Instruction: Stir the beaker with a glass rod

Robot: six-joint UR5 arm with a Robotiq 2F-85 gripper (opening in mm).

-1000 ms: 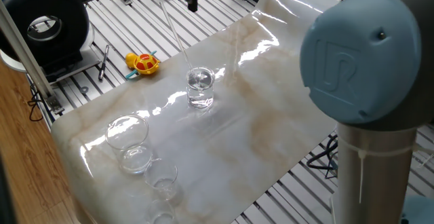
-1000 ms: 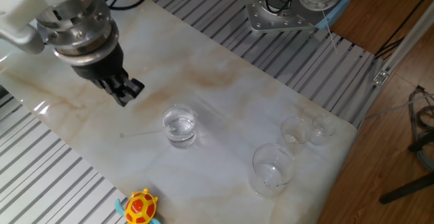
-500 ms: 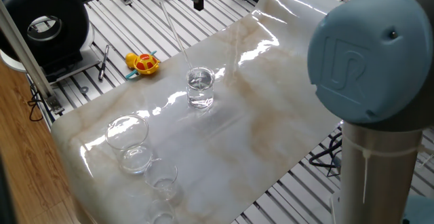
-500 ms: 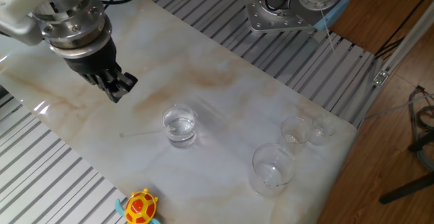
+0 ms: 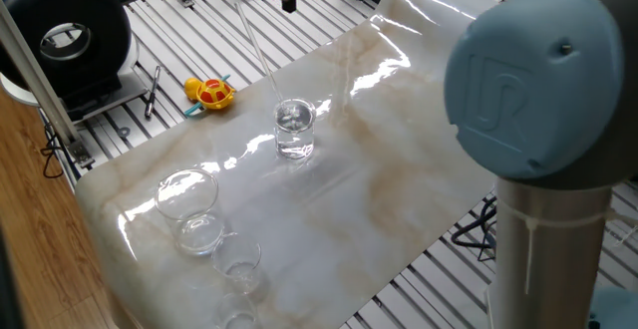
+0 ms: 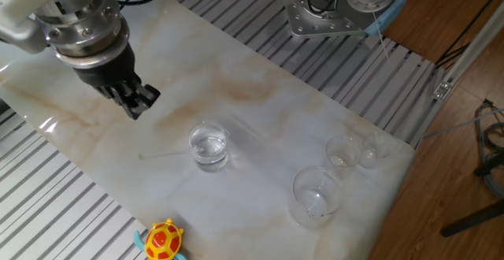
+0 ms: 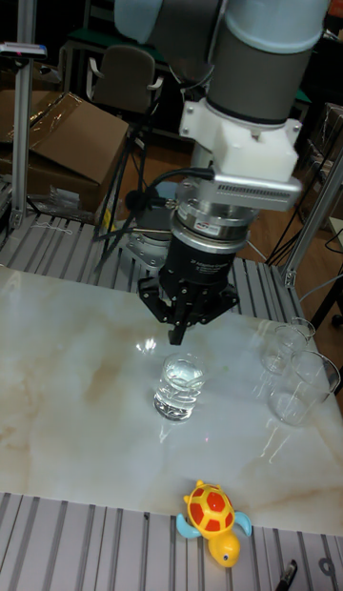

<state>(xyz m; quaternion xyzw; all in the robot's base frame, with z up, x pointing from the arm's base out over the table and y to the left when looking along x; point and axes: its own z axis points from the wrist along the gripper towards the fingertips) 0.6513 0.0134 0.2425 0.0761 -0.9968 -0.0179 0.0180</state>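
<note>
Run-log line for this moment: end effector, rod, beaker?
end effector: appears shut, empty, clear of beaker | glass rod: leaning in beaker, unheld | beaker: upright, liquid inside | stirring: not under way

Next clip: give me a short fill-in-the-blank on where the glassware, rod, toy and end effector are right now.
1. The glass rod stands leaning inside the ____.
2. The yellow and red toy is shaped like a ____.
3. The beaker holds clear ____.
4. The end effector hovers off to one side of the beaker, holding ____.

Missing words: beaker; turtle; liquid; nothing
</note>
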